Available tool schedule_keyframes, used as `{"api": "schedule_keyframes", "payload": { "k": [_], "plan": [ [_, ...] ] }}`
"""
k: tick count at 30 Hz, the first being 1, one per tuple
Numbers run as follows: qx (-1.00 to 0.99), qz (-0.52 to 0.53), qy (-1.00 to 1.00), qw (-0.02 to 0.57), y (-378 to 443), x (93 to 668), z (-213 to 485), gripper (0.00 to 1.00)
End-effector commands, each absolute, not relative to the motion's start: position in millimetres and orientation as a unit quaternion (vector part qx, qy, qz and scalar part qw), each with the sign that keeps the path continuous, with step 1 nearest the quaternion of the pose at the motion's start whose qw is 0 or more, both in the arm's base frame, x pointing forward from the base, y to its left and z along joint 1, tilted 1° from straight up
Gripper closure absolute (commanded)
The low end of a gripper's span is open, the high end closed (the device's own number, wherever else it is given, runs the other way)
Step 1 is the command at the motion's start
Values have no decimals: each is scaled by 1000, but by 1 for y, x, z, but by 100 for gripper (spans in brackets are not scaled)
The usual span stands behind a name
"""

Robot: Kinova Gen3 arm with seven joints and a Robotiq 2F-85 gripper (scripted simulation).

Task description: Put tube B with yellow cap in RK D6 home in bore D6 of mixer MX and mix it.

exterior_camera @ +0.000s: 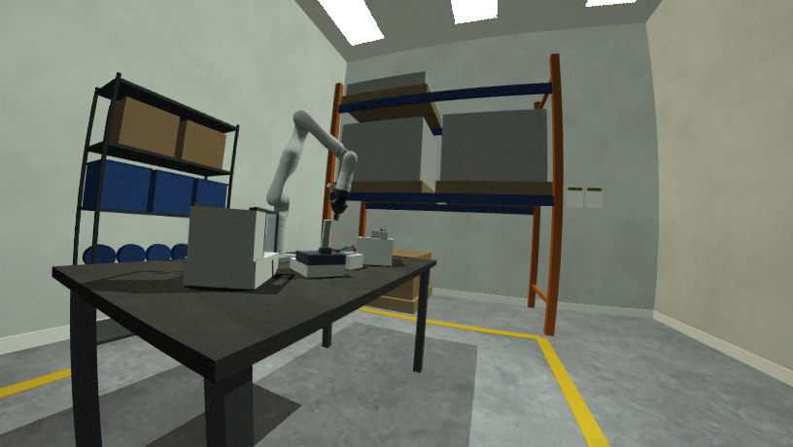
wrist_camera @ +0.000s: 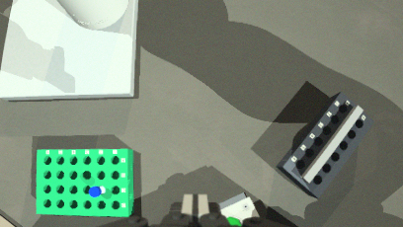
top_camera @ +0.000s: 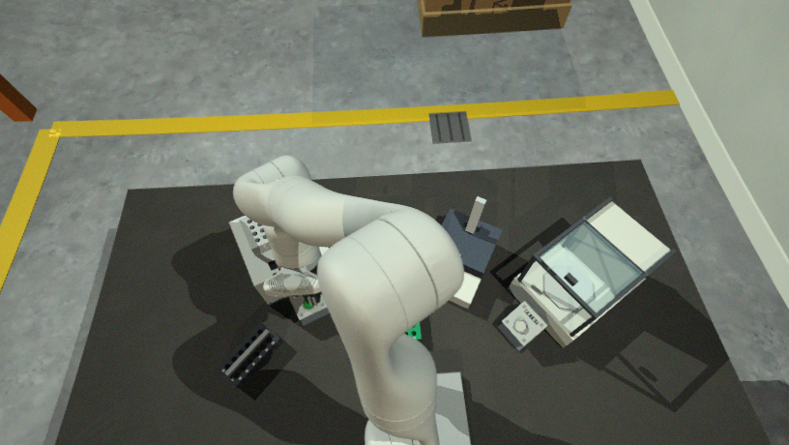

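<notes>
Labels: small white tags edge the green rack RK [top_camera: 417,326] [wrist_camera: 41,183] and the dark magnet block MG [top_camera: 248,353] [wrist_camera: 334,143]; characters too small to read. The lettering on the control box [top_camera: 522,331] beside the balance BAL [top_camera: 655,239] [exterior_camera: 222,247] is also illegible. Wall sheets [exterior_camera: 576,198] carry no readable text.

Tube B: a tiny yellow spot, apparently the cap of tube B [exterior_camera: 385,230], shows atop the mixer MX [top_camera: 251,265] [exterior_camera: 377,253]; bore and seating depth cannot be told. In the exterior view it lies lower than the claw [top_camera: 313,300] [exterior_camera: 336,218] [wrist_camera: 195,209], well apart.

Claw: closed, fingertips nearly together, nothing gripped. It points down near the green START key [top_camera: 307,304] [wrist_camera: 234,222]; contact cannot be confirmed.

A blue-capped tube [wrist_camera: 94,191] stands in RK.
</notes>
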State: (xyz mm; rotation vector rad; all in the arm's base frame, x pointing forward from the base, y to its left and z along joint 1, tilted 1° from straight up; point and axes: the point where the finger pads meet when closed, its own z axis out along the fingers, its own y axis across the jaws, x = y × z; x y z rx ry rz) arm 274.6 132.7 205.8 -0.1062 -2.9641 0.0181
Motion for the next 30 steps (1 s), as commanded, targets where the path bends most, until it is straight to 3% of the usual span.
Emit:
{"api": "schedule_keyframes", "payload": {
  "k": [1, 30],
  "plan": [
    [-80, 10, -994, 79, 136, 279, 201, 90],
    [-570, 0, -821, 7, 164, 318, 158, 90]
  ]
}}
